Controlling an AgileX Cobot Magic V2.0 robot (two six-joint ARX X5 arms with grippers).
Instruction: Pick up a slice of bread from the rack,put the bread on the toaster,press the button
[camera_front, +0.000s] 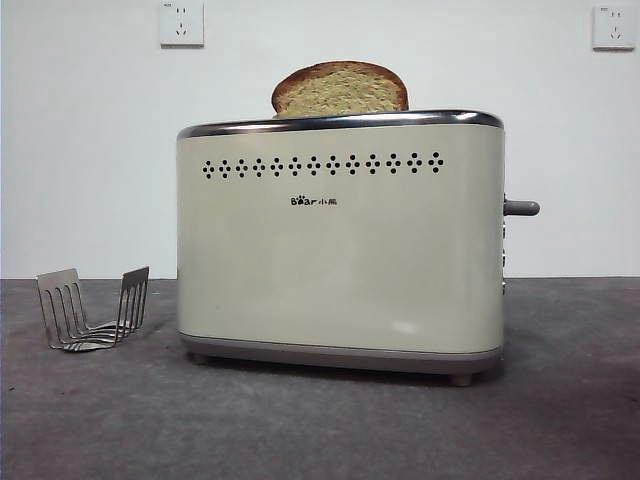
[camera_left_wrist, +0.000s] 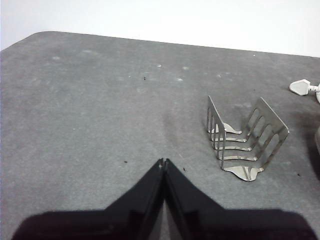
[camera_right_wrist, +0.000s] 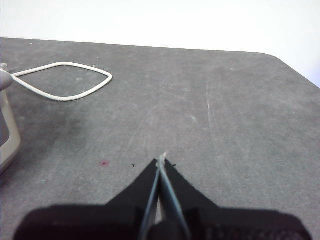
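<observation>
In the front view, going L to R: the rack (camera_front: 93, 310) is seen standing empty on the grey counter (camera_front: 320, 430), at abt 9 o'clock from the toaster (camera_front: 340, 245) and just beside it, not touching. The slice of bread (camera_front: 340, 90) is lodged upright in the toaster's top slot, w/ its rounded crust showing above the chrome rim at 12 o'clock. The button (camera_front: 521, 208) is seen sticking out of the toaster's narrow side at 3 o'clock, high up on that side. Two wall sockets are seen at abt 11 and 1 o'clock on the white wall.

In the left wrist view the left hand (camera_left_wrist: 163, 162) is held over bare counter, jaws pressed together w/ nothing between; the rack (camera_left_wrist: 245, 145) lies at abt 2 o'clock from its tip, apart.

In the right wrist view the right hand (camera_right_wrist: 161, 159) is likewise closed on nothing over bare counter; a white cord loop (camera_right_wrist: 65, 82) is seen at abt 10 o'clock, well apart.
</observation>
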